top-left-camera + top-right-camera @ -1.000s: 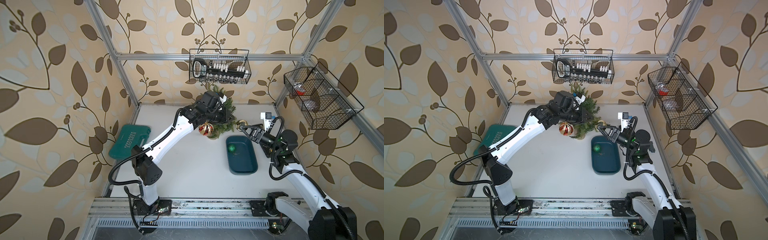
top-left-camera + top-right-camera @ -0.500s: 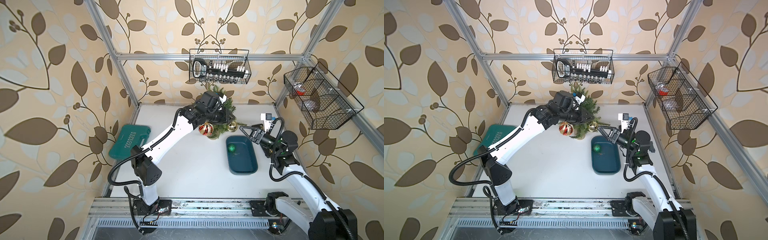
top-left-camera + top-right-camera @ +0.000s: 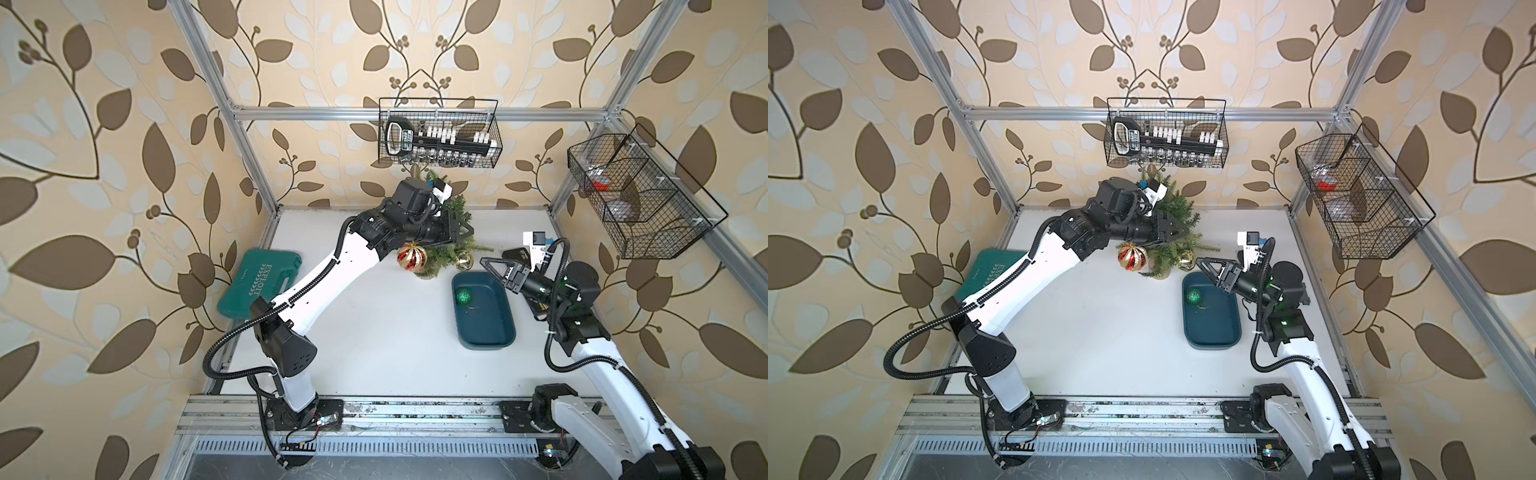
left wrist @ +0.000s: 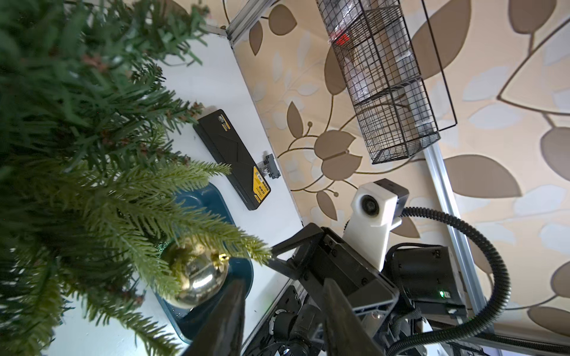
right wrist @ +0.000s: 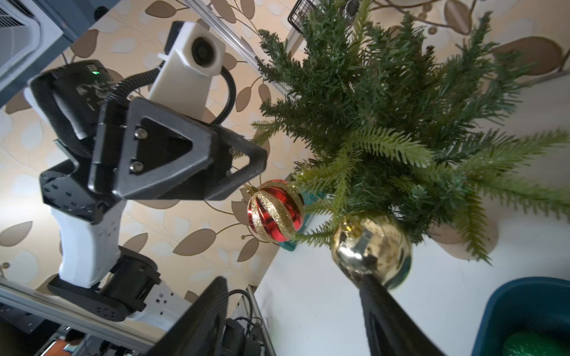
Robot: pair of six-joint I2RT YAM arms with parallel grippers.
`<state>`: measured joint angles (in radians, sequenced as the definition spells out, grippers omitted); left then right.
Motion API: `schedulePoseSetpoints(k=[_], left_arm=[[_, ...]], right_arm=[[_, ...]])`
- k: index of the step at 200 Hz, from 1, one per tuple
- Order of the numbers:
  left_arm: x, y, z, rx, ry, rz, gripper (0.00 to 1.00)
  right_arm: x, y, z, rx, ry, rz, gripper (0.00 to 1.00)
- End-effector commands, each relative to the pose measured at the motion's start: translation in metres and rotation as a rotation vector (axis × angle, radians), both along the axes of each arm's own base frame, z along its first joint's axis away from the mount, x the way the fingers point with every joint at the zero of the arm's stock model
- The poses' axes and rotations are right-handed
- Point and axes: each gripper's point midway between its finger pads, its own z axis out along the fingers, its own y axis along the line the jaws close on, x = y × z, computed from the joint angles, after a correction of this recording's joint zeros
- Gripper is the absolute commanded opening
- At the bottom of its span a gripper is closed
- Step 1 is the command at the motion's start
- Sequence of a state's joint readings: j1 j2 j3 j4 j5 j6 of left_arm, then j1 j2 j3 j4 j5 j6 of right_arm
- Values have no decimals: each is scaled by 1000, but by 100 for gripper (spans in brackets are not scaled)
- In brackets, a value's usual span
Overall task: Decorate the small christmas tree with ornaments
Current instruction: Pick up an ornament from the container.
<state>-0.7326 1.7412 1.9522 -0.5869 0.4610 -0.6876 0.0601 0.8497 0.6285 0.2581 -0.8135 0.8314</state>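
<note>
The small christmas tree (image 3: 446, 245) (image 3: 1173, 232) stands at the back of the table. A red-and-gold striped ball (image 3: 411, 257) (image 5: 275, 210) hangs on its left side. A shiny gold ball (image 3: 463, 261) (image 4: 197, 277) (image 5: 373, 246) hangs from a low branch on its right. The green glittery ball (image 3: 463, 296) (image 3: 1193, 296) lies in the teal tray (image 3: 486, 343). My left gripper (image 3: 469, 230) (image 4: 283, 286) reaches over the tree's branches, open and holding nothing. My right gripper (image 3: 484, 262) (image 5: 293, 280) sits just right of the gold ball, open and empty.
A green tool case (image 3: 259, 284) lies at the table's left edge. A black case (image 4: 234, 157) lies by the right wall behind my right arm. Wire baskets hang on the back wall (image 3: 438, 139) and the right wall (image 3: 636, 195).
My right gripper has let go of the gold ball; the ball now hangs on the tree. Both grippers have opened wider.
</note>
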Motion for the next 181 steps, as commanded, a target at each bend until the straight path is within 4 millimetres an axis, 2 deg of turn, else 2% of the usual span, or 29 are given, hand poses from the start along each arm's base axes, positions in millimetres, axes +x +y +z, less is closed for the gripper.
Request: schedulePoseSetpoints(k=[1,25,60,89,106,110,131,165,181], left_arm=[[-21,5,44,-92,-77,-60,46],[-29,8,54,-105,-104,-84,51],[-46,19,62,-99,-142,-118,58],[-60,38,59,-72,-183,-104,62],[-66,51,48,-32,-195,-78,63],[-73,60,54,-40,-215,-71,64],[-84,80,39,-11,-223,-31,66],[-101,114,9,54,-214,38,69],[-108,132,-11,100,-196,88,70]], right_arm=[[-3,-10,-8,-108,25,-75,68],[-9,-12,-19,-150,73,-85,68],[-14,-22,-50,-222,181,-130,68],[-17,-29,-72,-269,272,-159,68],[-16,-35,-86,-308,324,-186,67],[-16,-36,-90,-319,335,-192,67],[-13,-40,-109,-351,401,-207,67],[-4,-33,-134,-413,475,-193,68],[0,-27,-149,-451,503,-184,68]])
